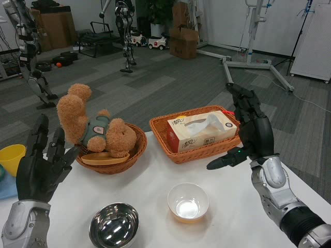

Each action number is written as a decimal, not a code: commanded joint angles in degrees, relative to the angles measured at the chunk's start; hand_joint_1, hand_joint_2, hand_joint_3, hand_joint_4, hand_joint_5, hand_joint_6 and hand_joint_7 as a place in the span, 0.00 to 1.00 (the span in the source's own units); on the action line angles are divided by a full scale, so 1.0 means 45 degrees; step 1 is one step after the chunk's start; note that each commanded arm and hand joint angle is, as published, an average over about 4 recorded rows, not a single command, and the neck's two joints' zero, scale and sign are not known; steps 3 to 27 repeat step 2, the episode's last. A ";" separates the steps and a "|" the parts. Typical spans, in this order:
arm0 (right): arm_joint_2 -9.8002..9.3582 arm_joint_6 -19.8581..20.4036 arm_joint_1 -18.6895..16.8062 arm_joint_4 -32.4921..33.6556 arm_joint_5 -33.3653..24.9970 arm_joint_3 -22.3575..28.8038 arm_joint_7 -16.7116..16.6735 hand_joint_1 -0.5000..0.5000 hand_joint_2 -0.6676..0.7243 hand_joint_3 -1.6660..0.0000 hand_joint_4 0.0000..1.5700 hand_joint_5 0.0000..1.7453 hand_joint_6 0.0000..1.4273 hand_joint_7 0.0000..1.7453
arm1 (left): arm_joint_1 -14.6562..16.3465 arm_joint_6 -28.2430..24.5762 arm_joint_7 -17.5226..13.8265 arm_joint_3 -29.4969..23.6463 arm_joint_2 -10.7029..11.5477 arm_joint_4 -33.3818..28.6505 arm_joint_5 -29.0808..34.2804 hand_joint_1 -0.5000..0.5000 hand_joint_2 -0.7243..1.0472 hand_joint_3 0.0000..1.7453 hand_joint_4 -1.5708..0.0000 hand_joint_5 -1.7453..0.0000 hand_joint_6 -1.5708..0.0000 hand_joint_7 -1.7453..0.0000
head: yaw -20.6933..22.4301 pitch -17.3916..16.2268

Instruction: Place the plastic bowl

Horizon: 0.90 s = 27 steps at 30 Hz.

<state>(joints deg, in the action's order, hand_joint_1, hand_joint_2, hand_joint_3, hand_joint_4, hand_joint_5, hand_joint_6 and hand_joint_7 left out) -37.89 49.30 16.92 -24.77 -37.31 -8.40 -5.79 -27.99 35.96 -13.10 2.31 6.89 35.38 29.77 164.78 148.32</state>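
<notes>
Fingers of both hands spread, holding nothing.

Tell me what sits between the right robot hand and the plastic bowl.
Nothing visible does. The right robot hand hovers open, up and to the right of the plastic bowl, with only bare white table between them. The tissue-box basket stands behind, off that path.

Plastic bowl: white inside, orange-tinted base, upright, empty, on white table near front edge.
</notes>
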 commanded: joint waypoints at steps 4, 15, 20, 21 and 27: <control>0.0119 -0.0037 0.0186 0.0178 0.0087 -0.0054 -0.0081 0.17 0.59 0.90 0.00 0.00 0.00 0.32 | 0.0205 0.0037 -0.0019 -0.0124 0.0018 -0.0148 -0.0013 0.00 0.85 0.00 1.00 1.00 1.00 1.00 | 0.0049 0.0173; 0.0119 -0.0037 0.0186 0.0178 0.0087 -0.0054 -0.0081 0.17 0.59 0.90 0.00 0.00 0.00 0.32 | 0.0205 0.0037 -0.0019 -0.0124 0.0018 -0.0148 -0.0013 0.00 0.85 0.00 1.00 1.00 1.00 1.00 | 0.0049 0.0173; 0.0119 -0.0037 0.0186 0.0178 0.0087 -0.0054 -0.0081 0.17 0.59 0.90 0.00 0.00 0.00 0.32 | 0.0205 0.0037 -0.0019 -0.0124 0.0018 -0.0148 -0.0013 0.00 0.85 0.00 1.00 1.00 1.00 1.00 | 0.0049 0.0173; 0.0119 -0.0037 0.0186 0.0178 0.0087 -0.0054 -0.0081 0.17 0.59 0.90 0.00 0.00 0.00 0.32 | 0.0205 0.0037 -0.0019 -0.0124 0.0018 -0.0148 -0.0013 0.00 0.85 0.00 1.00 1.00 1.00 1.00 | 0.0049 0.0173; 0.0119 -0.0037 0.0186 0.0178 0.0087 -0.0054 -0.0081 0.17 0.59 0.90 0.00 0.00 0.00 0.32 | 0.0205 0.0037 -0.0019 -0.0124 0.0018 -0.0148 -0.0013 0.00 0.85 0.00 1.00 1.00 1.00 1.00 | 0.0049 0.0173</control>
